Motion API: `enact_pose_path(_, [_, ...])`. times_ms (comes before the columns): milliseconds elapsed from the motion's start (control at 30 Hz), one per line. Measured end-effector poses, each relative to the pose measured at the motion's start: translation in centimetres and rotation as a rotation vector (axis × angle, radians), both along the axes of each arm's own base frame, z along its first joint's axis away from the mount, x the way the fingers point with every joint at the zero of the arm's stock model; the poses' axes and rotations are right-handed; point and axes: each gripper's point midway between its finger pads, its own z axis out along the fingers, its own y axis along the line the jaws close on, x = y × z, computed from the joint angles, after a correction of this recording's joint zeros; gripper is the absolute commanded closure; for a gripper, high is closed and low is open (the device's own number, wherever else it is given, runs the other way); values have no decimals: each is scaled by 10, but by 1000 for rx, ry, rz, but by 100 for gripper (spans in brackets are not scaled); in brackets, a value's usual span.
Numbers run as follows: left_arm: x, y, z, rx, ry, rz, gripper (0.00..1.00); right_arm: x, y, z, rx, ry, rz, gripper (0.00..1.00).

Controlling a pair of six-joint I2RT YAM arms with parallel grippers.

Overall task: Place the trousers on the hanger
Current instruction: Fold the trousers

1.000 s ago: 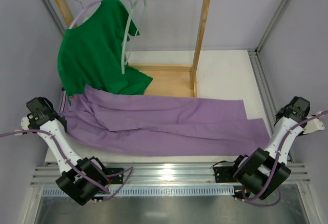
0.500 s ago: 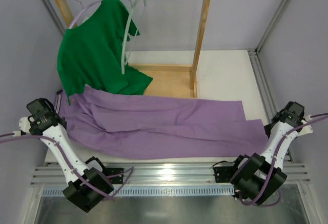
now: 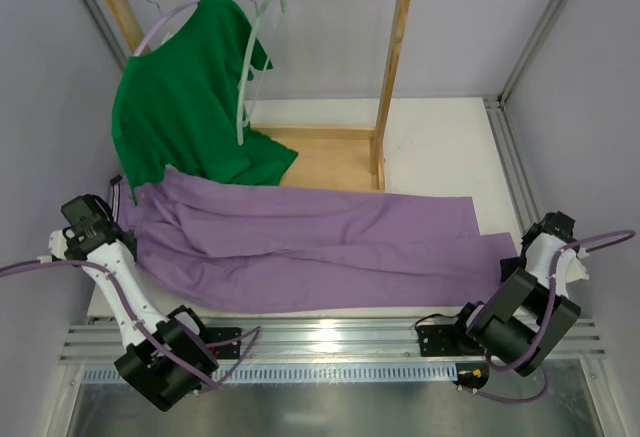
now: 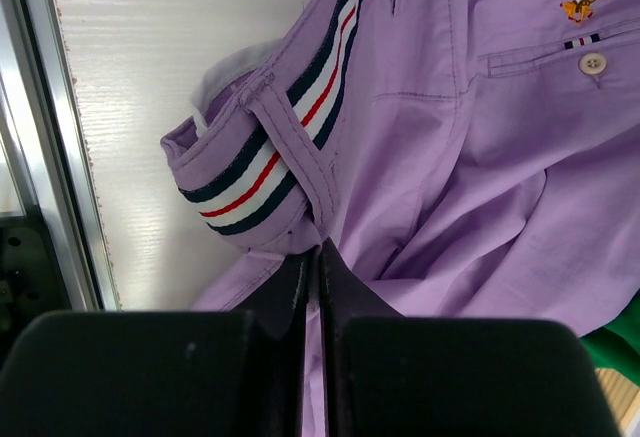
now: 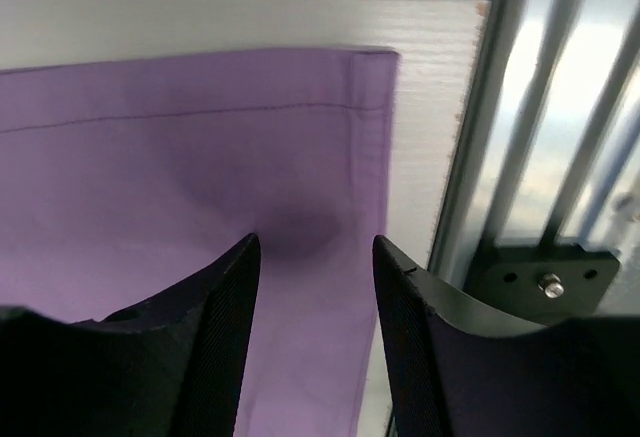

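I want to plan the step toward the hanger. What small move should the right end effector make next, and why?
Probably move the right end effector toward the back, to the other trouser leg's end. Its jaws stand open over the leg hem and hold nothing, while the left end effector is shut on fabric beside the striped waistband.

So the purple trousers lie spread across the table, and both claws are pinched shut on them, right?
Not quite. Only the left gripper is pinched shut on the trousers, at the waistband. The right wrist view shows the right gripper open, poised over the leg hem.
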Motion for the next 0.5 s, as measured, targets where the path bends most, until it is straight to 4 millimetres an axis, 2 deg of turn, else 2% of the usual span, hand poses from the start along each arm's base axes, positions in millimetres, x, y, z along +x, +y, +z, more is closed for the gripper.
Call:
enact_pose_path(67, [1, 0, 0, -2, -1, -2, 100, 14, 3, -4, -1, -54, 54, 47])
enact_pose_path(133, [2, 0, 2, 0, -6, -5, 100, 41, 10, -2, -4, -145, 163, 46])
enact_pose_path(200, [3, 0, 4, 3, -9, -7, 100, 74, 21, 11, -32, -242, 314, 41])
enact_pose_path(300, [3, 0, 5, 7, -12, -8, 100, 125, 39, 43, -70, -354, 537, 37])
enact_pose_path(400, [2, 1, 7, 20, -15, -8, 100, 164, 35, 70, -128, -412, 650, 34])
enact_pose_path(500, [2, 0, 8, 27, -18, -17, 100, 187, 27, 71, -147, -409, 723, 32])
